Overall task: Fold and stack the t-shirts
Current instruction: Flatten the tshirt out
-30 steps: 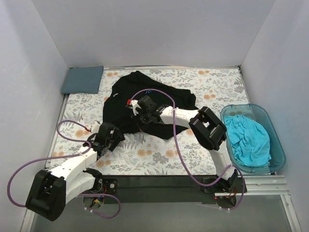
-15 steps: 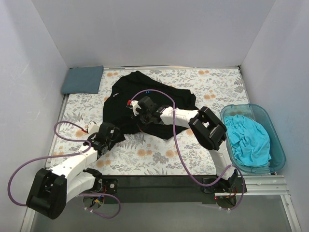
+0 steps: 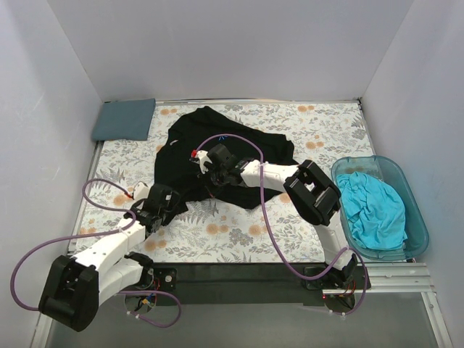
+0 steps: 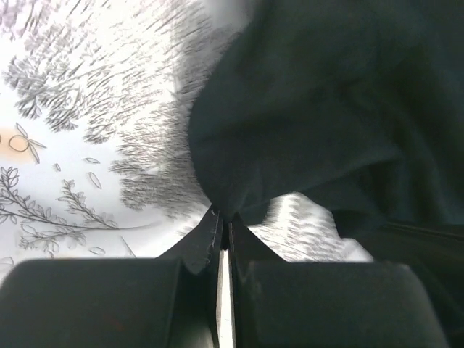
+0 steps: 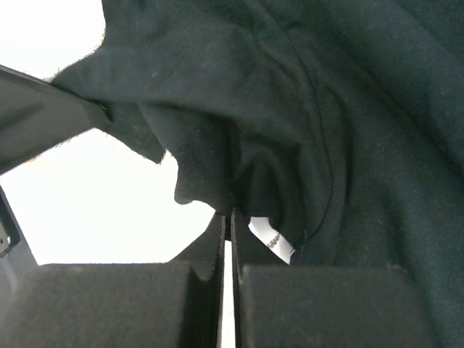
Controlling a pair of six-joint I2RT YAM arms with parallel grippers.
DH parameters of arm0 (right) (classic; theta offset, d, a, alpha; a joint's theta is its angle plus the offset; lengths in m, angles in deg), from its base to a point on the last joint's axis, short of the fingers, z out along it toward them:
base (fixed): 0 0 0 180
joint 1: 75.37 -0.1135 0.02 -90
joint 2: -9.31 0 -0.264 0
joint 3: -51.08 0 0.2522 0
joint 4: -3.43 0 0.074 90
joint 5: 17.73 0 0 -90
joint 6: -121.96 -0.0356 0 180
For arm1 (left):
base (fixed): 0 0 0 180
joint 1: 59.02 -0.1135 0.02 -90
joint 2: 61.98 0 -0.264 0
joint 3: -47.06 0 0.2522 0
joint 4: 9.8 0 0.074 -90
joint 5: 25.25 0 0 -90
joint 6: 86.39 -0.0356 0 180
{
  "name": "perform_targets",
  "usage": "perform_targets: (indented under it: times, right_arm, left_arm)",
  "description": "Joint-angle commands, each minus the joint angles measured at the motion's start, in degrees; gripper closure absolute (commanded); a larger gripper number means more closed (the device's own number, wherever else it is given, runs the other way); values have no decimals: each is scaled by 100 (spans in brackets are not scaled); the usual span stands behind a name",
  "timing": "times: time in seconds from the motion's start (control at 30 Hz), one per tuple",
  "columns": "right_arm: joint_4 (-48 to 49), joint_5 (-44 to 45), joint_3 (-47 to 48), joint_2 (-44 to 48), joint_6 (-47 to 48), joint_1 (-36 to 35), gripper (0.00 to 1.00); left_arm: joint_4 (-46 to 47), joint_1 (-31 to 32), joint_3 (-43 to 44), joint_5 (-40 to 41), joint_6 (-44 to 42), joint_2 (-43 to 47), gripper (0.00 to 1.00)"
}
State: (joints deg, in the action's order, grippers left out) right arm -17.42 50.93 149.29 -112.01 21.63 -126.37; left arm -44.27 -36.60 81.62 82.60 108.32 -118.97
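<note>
At mid-table I see the black t-shirt (image 3: 187,130) crumpled on the floral cloth (image 3: 319,130). My left gripper (image 4: 222,217) pinches its near-left edge, jaws nearly touching; my right gripper (image 5: 226,216) is clamped on a fold near its middle.

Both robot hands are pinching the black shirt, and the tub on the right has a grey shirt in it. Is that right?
Not quite. The top view shows the tub holds a turquoise shirt, not a grey one. The left gripper and right gripper do each pinch the black shirt, as the wrist views show.
</note>
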Motion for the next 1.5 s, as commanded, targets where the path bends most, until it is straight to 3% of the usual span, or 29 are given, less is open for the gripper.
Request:
perform_targets:
  times: [0.0, 0.2, 0.3, 0.43, 0.53, 0.67, 0.83, 1.1, 1.2, 1.27, 1.47]
  right_arm:
    - [-55, -221, -77, 494, 189, -6, 99]
    - [-1065, -274, -42, 776, 610, -155, 99]
    - [-1495, -274, -77, 925, 856, -340, 98]
    - [-1909, -186, -279, 1197, 1006, -472, 65]
    - [-1980, 182, -682, 1706, 1006, -472, 51]
    - [-2077, 937, -1201, 2436, 1006, -297, 44]
    - [-2094, 1580, -1922, 3254, 761, 362, 40]
    - [-1814, 2108, -3274, 3913, -197, 1970, 41]
    - [-1664, 2108, -3496, 3940, -417, 2357, 40]
    - [-1524, 2108, -3619, 3914, -575, 2550, 34]
    - [-900, 2108, -3751, 3501, -778, 2815, 35]
  left_arm:
    - [-889, 17, 941, 228, -555, 188, 100]
    - [-2857, 9, 2786, 421, -1154, 303, 100]
    - [-3596, 9, 3271, 343, -1120, 425, 100]
    - [-4212, 9, 3483, 228, -952, 777, 96]
    - [-4669, 9, 3528, 105, -751, 1067, 91]
    - [-5266, 9, 3405, 105, -548, 1453, 91]
    - [-5382, 9, 3317, 298, -530, 1639, 90]
    - [-4838, 9, 3396, 333, -855, 1428, 93]
    - [-4706, 9, 3422, 377, -899, 1410, 93]
    - [-4662, 9, 3405, 430, -943, 1393, 94]
    - [-4486, 9, 3291, 457, -1005, 1428, 95]
